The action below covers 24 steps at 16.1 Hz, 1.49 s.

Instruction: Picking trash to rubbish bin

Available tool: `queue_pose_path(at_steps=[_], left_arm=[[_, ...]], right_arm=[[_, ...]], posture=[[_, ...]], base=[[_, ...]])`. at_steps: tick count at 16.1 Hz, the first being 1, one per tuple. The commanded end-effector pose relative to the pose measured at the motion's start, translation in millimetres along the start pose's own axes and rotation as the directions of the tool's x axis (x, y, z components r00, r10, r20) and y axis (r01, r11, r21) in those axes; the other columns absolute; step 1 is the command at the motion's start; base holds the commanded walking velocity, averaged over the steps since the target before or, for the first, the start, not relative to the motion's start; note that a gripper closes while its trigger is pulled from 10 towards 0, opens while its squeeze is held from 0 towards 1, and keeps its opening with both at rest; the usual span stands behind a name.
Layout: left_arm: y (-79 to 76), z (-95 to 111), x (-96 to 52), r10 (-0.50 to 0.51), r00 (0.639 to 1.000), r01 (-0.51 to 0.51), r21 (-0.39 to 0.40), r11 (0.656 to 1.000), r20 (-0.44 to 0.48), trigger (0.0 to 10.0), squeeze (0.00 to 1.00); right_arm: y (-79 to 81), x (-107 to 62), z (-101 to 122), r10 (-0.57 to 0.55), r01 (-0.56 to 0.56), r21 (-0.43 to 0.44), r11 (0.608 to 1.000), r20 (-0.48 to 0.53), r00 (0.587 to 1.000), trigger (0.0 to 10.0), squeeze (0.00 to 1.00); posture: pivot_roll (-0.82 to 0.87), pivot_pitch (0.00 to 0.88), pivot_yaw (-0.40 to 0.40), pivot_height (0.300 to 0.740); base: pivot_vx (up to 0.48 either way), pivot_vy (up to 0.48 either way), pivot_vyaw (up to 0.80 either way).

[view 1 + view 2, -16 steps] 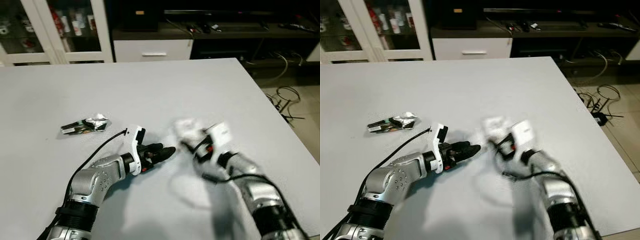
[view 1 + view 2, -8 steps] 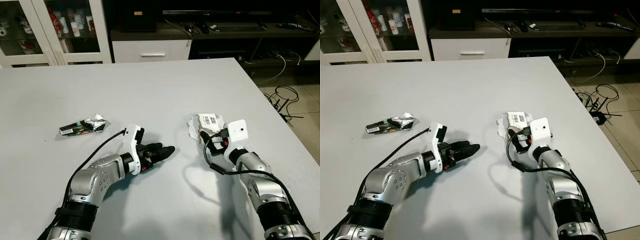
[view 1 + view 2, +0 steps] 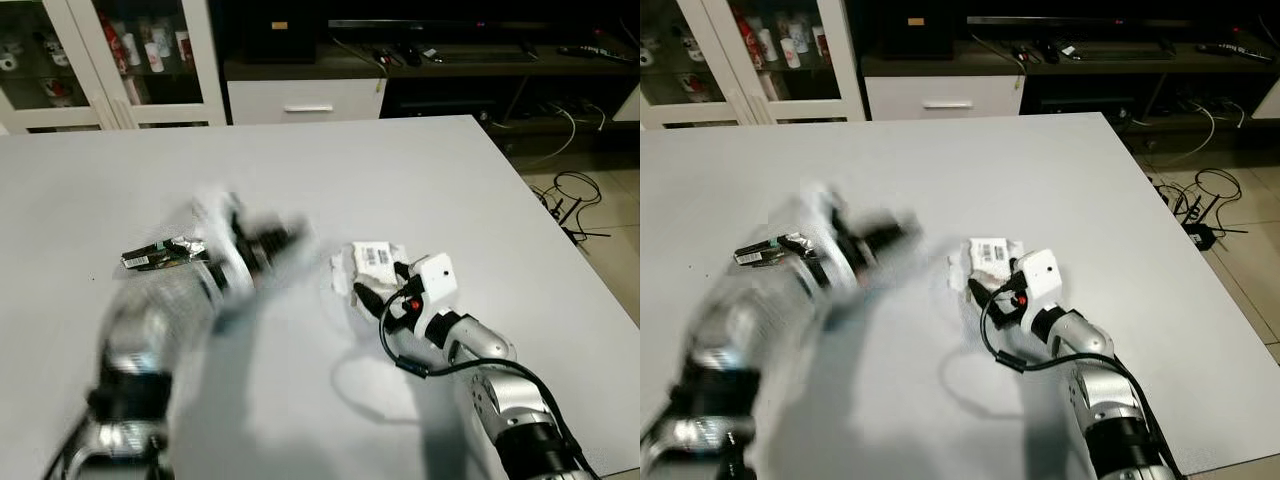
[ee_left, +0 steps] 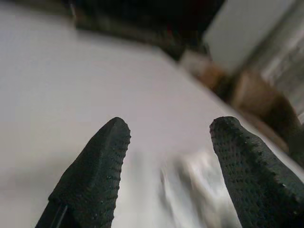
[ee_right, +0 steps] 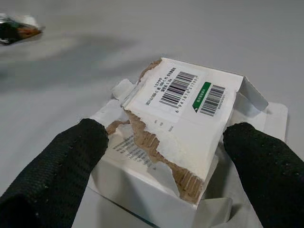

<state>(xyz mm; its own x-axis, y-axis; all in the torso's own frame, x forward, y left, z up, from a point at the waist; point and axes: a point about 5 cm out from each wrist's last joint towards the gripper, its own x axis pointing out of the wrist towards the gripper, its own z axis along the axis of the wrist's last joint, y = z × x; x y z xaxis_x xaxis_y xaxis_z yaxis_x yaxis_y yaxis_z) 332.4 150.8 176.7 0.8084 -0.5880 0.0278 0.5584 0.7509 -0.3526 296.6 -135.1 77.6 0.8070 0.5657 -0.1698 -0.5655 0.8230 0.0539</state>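
White table (image 3: pixel 420 170), right gripper (image 5: pixel 164 156) open astride torn carton (image 5: pixel 183 123), left gripper (image 4: pixel 166 156) blurred — fingers apart, nr foil wrapper (image 3: pixel 160 255).

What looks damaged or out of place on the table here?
The white box between the right pincer fingers is torn open, with ragged brown cardboard showing and flaps splayed. A crumpled foil wrapper lies loose on the table near the blurred left arm.

left arm (image 3: pixel 160 320) motion-blurred, foil wrapper (image 3: pixel 163 253) partly hidden
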Motion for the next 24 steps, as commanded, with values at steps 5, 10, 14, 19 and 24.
queue_pose_path(at_steps=[5,10,14,19,24], left_arm=[[-8.6,46,0.9,0.016,0.981,-0.040,0.122,0.992,0.191,10.0,0.00],[-1.4,19,5.8,0.237,0.964,-0.262,0.263,0.928,0.124,10.0,0.00],[-2.5,9,7.2,0.282,0.950,-0.310,0.268,0.912,0.136,10.0,0.00],[-1.7,19,6.5,0.285,0.938,-0.331,0.263,0.906,0.200,10.0,0.00],[-2.7,16,8.6,0.279,0.942,-0.321,0.263,0.910,0.185,10.0,0.00]], right_arm=[[14.0,-3.0,1,0.116,-0.116,0.026,0.993,-0.001,0.993,10.0,0.00],[42.9,-3.9,17,0.263,-0.267,0.050,0.962,0.080,0.962,10.0,0.00],[52.0,-13.6,22,0.300,-0.304,0.044,0.952,0.079,0.951,10.0,0.00],[31.7,-12.6,43,0.120,-0.130,0.046,0.990,0.179,0.976,10.0,0.00],[-2.0,-6.0,41,-0.172,0.163,0.062,0.985,0.185,0.968,10.0,0.00]], posture=[[-0.01,0.067,-0.028,0.740],[-0.02,0.066,-0.023,0.740],[-0.02,0.067,-0.028,0.740],[-0.02,0.069,-0.028,0.740],[-0.02,0.068,-0.027,0.740]], base=[[0.000,0.000,0.00],[0.000,0.000,0.00],[0.000,0.000,0.00],[0.000,0.000,0.00],[0.000,0.000,0.00]])
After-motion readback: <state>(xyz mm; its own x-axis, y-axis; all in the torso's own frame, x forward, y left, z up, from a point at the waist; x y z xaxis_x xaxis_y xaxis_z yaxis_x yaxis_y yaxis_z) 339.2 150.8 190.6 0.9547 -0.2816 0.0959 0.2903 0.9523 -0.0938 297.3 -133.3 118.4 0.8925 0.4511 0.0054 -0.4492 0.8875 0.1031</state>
